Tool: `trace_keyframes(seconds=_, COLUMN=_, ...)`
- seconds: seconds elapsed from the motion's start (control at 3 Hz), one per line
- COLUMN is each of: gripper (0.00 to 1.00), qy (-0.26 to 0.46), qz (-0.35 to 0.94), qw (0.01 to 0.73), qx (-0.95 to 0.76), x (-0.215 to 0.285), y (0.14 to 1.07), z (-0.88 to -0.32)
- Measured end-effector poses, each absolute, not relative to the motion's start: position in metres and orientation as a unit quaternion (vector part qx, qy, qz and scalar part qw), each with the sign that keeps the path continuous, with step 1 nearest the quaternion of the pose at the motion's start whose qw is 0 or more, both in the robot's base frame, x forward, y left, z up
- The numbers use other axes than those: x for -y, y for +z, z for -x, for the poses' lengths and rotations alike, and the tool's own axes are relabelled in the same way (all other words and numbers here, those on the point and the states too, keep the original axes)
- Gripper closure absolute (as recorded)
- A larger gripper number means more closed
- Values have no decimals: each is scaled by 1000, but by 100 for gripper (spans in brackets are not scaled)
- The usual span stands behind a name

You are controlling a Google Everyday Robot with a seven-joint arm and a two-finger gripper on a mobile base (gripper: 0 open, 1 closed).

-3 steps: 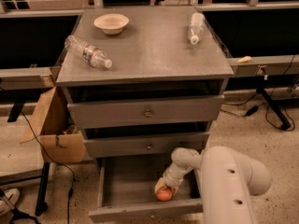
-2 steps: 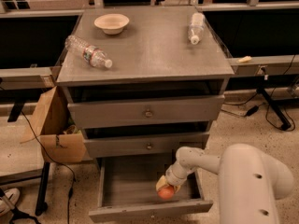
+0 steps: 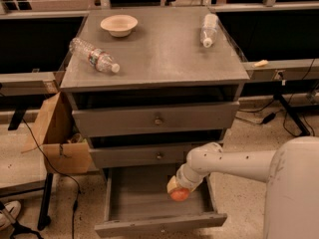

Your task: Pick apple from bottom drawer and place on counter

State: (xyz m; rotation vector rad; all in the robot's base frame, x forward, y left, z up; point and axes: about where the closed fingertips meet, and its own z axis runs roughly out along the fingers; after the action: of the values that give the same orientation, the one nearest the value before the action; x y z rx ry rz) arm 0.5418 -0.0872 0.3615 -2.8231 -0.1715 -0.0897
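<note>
The apple [image 3: 179, 194] is small and orange-red and sits at the tip of my gripper [image 3: 176, 188], over the right part of the open bottom drawer [image 3: 134, 203]. The gripper reaches down over the drawer from the right on my white arm and is shut on the apple, holding it well above the drawer floor. The counter [image 3: 154, 49] is the grey top of the cabinet, well above the gripper. The two upper drawers stand slightly ajar.
On the counter are a beige bowl [image 3: 118, 25] at the back left, a plastic bottle [image 3: 94, 55] lying at the left, and another bottle [image 3: 208, 29] at the back right. A cardboard box [image 3: 60, 138] stands left of the cabinet. Cables run across the floor.
The apple has risen well off the drawer floor together with the gripper. The arm has moved up.
</note>
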Motion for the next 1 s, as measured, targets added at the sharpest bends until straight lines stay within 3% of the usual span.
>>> trace_keyframes(seconds=0.67, gripper=100, qy=-81, qz=991, qw=98, qx=47, x=94, y=486, z=-562)
trace_keyframes(seconds=1.0, gripper=100, qy=-89, qz=990, qw=94, qx=50, x=95, y=497, z=-562)
